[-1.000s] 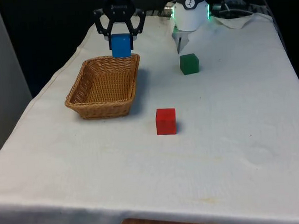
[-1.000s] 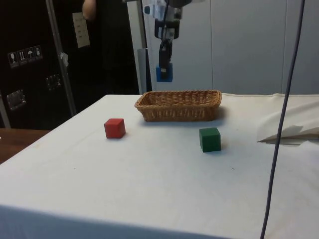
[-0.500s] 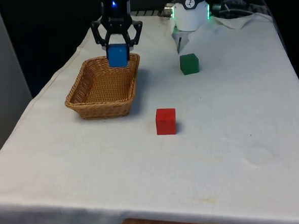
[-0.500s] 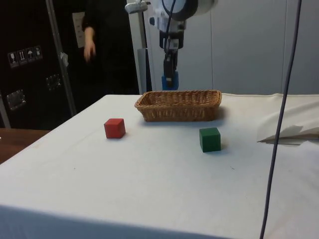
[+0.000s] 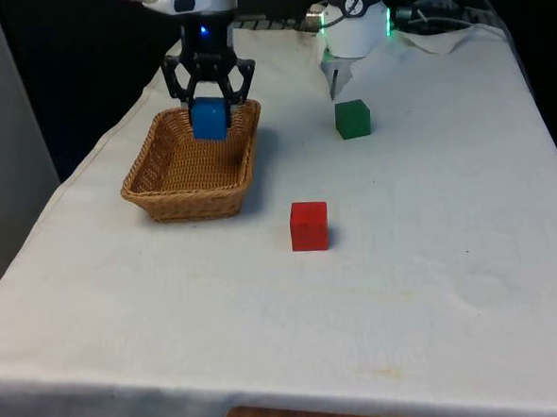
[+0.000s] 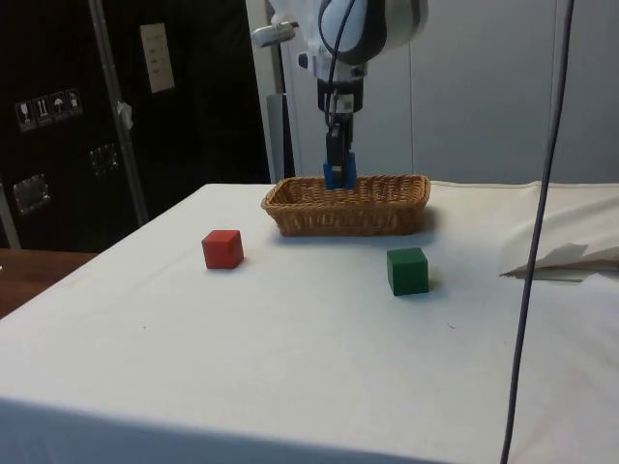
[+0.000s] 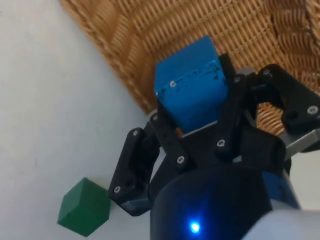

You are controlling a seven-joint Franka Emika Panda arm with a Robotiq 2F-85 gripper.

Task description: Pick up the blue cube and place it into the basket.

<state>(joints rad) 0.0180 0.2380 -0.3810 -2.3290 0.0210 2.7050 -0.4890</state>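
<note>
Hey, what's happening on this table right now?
The robot's tool is shut on a blue cube and holds it over the far end of the basket, low at rim height, not yet let go. A green cube and a red cube sit on the white cloth towards the front view's right of the basket, apart from it and from each other.

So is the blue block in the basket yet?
Not yet dropped: the blue cube hangs over the basket, pinched by the fingers.
</note>
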